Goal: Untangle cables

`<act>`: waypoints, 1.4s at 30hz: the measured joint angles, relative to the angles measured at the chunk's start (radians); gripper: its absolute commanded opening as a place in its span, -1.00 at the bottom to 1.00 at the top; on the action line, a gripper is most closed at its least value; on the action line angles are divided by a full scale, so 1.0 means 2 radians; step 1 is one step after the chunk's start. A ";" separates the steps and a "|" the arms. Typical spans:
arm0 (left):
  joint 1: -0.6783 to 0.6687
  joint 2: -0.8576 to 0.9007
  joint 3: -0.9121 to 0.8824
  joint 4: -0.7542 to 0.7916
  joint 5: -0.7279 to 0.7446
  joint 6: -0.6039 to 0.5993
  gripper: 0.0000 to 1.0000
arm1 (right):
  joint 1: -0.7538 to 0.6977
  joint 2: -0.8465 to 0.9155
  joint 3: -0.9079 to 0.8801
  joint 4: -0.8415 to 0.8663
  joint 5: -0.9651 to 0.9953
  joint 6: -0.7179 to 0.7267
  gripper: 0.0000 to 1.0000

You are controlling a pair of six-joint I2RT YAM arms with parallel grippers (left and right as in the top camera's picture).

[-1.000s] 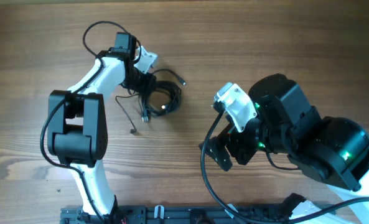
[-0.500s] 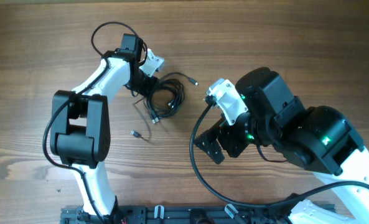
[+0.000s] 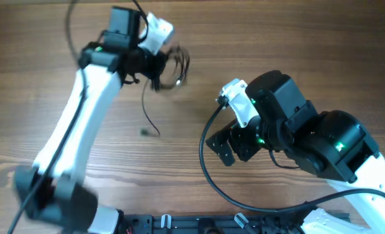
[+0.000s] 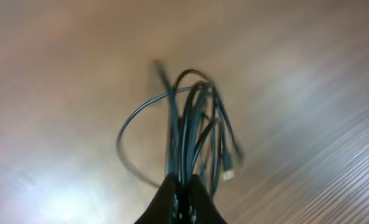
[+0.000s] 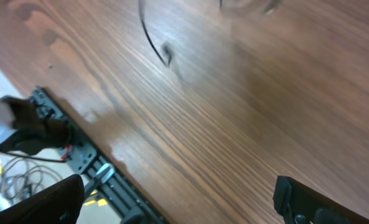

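I'm pinching the cables [image 4: 184,134] in the left gripper [image 3: 156,65], its jaws closed tight on the blurred bundle. The bundle is sitting in the upper left of the overhead frame. One thin strand is trailing down from it, ending in a plug end [image 5: 166,53] on the wooden table [image 3: 276,39]. I'm keeping the right gripper [image 5: 179,183] spread wide and empty over bare wood, right of centre, well apart from the bundle.

left end effector [image 4: 183,185], apparently clamped tight
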 measured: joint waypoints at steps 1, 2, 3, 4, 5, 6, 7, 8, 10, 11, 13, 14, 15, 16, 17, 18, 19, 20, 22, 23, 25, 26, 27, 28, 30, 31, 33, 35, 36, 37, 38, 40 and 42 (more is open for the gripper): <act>-0.003 -0.024 0.004 0.005 0.005 0.000 -0.92 | 0.000 0.002 0.000 0.002 0.005 0.001 0.99; -0.007 -0.053 0.008 0.008 0.013 -0.001 -0.92 | 0.000 0.005 0.000 0.005 0.012 0.001 1.00; -0.010 -0.073 0.010 0.010 0.020 -0.002 -0.92 | 0.000 0.008 0.000 0.009 0.017 0.002 1.00; -0.014 -0.095 0.012 0.010 0.030 -0.002 -0.92 | 0.000 0.014 0.000 0.016 0.023 0.002 0.99; -0.017 -0.109 0.013 0.009 0.038 -0.002 -0.92 | 0.000 0.019 0.000 0.022 0.026 0.002 0.99; -0.020 -0.123 0.014 0.007 0.048 -0.002 -0.92 | 0.000 0.027 0.000 0.031 0.032 0.002 1.00; -0.023 -0.132 0.014 0.004 0.055 -0.002 -0.92 | 0.000 0.035 0.000 0.041 0.040 0.002 0.99; -0.026 -0.136 0.014 -0.002 0.061 -0.002 -0.92 | 0.000 0.044 0.000 0.054 0.051 0.002 0.99; -0.029 -0.135 0.014 -0.013 0.067 -0.002 -0.92 | 0.000 0.062 0.000 0.076 0.078 0.003 0.99; -0.029 -0.133 0.014 -0.020 0.067 -0.002 -0.92 | 0.000 0.069 0.000 0.086 0.092 0.003 0.99; -0.029 -0.126 0.013 -0.037 0.058 -0.002 -0.92 | 0.000 0.087 0.000 0.111 0.134 0.008 0.99; -0.029 -0.123 0.012 -0.043 0.053 -0.002 -0.92 | 0.000 0.092 -0.001 0.119 0.148 0.011 0.99; -0.029 -0.121 0.012 -0.048 0.049 -0.002 -0.92 | 0.000 0.095 -0.002 0.131 0.161 0.014 0.99; -0.029 -0.119 0.011 -0.054 0.044 -0.002 -0.92 | 0.000 0.099 -0.003 0.147 0.176 0.017 1.00; -0.029 -0.118 0.011 -0.057 0.042 -0.002 -0.92 | 0.000 0.099 -0.004 0.161 0.185 0.018 1.00; -0.029 -0.118 0.011 -0.059 0.040 -0.002 -0.92 | 0.000 0.100 -0.004 0.176 0.194 0.022 0.99; -0.029 -0.118 0.011 -0.060 0.039 -0.002 -0.92 | 0.000 0.100 -0.004 0.192 0.202 0.026 0.99; -0.029 -0.118 0.011 -0.062 0.040 -0.002 -0.92 | 0.000 0.100 -0.004 0.202 0.206 0.029 0.99; -0.029 -0.120 0.011 -0.064 0.047 -0.002 -0.92 | 0.000 0.100 -0.004 0.220 0.213 0.039 0.99; -0.029 -0.121 0.011 -0.064 0.050 -0.002 -0.92 | 0.000 0.100 -0.004 0.224 0.215 0.042 1.00; -0.030 -0.128 0.011 -0.065 0.060 -0.002 -0.92 | 0.000 0.100 -0.004 0.230 0.221 0.048 0.88; -0.029 -0.133 0.011 -0.065 0.062 -0.002 -0.92 | 0.000 0.101 -0.004 0.230 0.223 0.050 0.61; -0.029 -0.139 0.011 -0.065 0.064 -0.002 -0.91 | -0.001 0.102 -0.004 0.230 0.227 0.051 0.30; -0.030 -0.146 0.011 -0.065 0.065 -0.002 -0.90 | -0.002 0.105 -0.004 0.229 0.232 0.057 -0.24; -0.030 -0.170 0.011 -0.065 0.069 -0.002 -0.87 | -0.007 0.116 -0.004 0.226 0.238 0.060 -0.91; -0.031 -0.180 0.011 -0.065 0.069 -0.002 -0.86 | -0.009 0.121 -0.004 0.224 0.241 0.063 -0.91; -0.035 -0.201 0.011 -0.065 0.068 -0.001 -0.77 | -0.014 0.132 -0.004 0.214 0.251 0.072 -0.91; -0.034 -0.224 0.011 -0.065 0.053 -0.002 -0.31 | -0.032 0.142 -0.004 0.189 0.267 0.086 -0.91; -0.033 -0.238 0.011 -0.065 0.040 -0.004 -0.01 | -0.048 0.147 -0.004 0.181 0.276 0.094 -0.91; -0.033 -0.249 0.011 -0.065 0.029 -0.002 0.10 | -0.062 0.148 -0.004 0.174 0.281 0.100 -0.91; -0.033 -0.262 0.011 -0.067 0.013 -0.001 0.16 | -0.078 0.149 -0.004 0.163 0.287 0.109 -0.91; -0.033 -0.276 0.011 -0.069 -0.017 -0.005 0.15 | -0.103 0.149 -0.005 0.142 0.294 0.127 -0.92; -0.033 -0.285 0.011 -0.069 -0.062 -0.017 0.18 | -0.133 0.149 -0.005 0.118 0.292 0.152 -0.91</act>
